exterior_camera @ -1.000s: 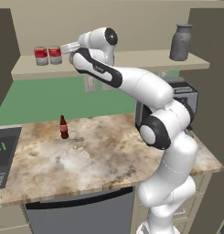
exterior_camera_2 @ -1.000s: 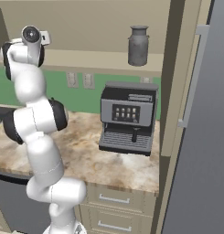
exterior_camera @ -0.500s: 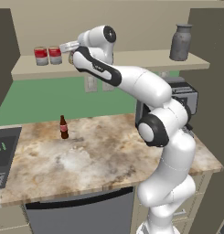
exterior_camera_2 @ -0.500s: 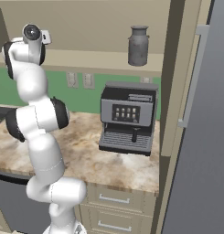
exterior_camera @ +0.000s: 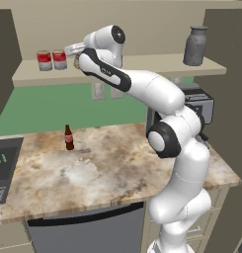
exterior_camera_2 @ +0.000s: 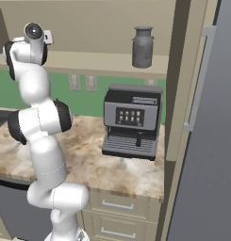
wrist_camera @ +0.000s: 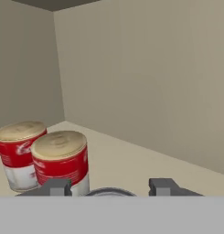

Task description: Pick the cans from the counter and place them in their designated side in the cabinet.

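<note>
In the left base view, two red-and-white cans (exterior_camera: 51, 60) stand upright side by side at the left end of the cabinet shelf (exterior_camera: 142, 63), touching or nearly so. Just right of them the gripper (exterior_camera: 74, 53) reaches in at shelf height; whether a third can sits between its fingers cannot be made out from here. Below, a slim brown bottle (exterior_camera: 68, 137) stands on the counter (exterior_camera: 107, 170), well apart from everything on the shelf. At the right end of the shelf stands a grey jug (exterior_camera: 195, 45).

The right base view adds a dark coffee machine (exterior_camera_2: 133, 121) on the counter under the jug, and a tall grey panel with a handle (exterior_camera_2: 199, 77) at the far right.

The hand view shows the two cans close up in the cabinet's back left corner. A silver rim (wrist_camera: 109, 192) peeks up between the two fingertips (wrist_camera: 164, 186), which stand apart on either side of it; whether they press it or have let go cannot be told.
</note>
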You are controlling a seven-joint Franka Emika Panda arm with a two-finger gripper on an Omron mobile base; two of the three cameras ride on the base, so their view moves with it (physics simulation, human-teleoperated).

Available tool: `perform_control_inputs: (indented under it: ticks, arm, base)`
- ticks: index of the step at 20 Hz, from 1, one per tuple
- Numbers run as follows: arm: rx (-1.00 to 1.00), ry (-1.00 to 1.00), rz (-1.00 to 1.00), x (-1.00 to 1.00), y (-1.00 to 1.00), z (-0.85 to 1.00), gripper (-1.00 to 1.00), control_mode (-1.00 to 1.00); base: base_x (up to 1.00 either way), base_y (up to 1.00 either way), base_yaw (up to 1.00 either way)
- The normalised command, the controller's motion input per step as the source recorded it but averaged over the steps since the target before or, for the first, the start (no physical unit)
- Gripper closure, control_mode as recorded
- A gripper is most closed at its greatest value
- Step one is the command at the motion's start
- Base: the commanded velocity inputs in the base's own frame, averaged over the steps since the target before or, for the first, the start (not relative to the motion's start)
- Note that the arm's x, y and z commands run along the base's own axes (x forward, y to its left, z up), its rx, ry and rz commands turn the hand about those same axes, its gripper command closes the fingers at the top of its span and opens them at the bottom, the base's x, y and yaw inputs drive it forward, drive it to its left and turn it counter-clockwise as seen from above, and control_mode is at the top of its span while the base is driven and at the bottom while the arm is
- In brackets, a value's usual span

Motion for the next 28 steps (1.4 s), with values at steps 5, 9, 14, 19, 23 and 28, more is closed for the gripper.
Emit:
perform_control_inputs:
  ticks: [5,9,14,19,23,28]
  arm:
    - [0.0,-0.02,0.01,0.13,0.02,0.0,-1.0,-1.0]
    - [0.0,-0.05,0.02,0.16,0.05,0.02,-1.0,-1.0]
    - [0.0,-0.05,0.03,0.15,0.04,0.06,-1.0,-1.0]
    - [0.0,-0.09,0.04,-0.01,0.0,0.19,-1.0,-1.0]
    - [0.0,-0.1,0.04,-0.2,0.0,0.09,-1.0,-1.0]
    - [0.0,-0.13,0.05,-0.38,0.0,-0.02,-1.0,-1.0]
  base:
    - [0.0,0.0,0.0]
    - [0.0,0.0,0.0]
    - [0.0,0.0,0.0]
    - [0.0,0.0,0.0]
    - [0.0,0.0,0.0]
    - [0.0,0.0,0.0]
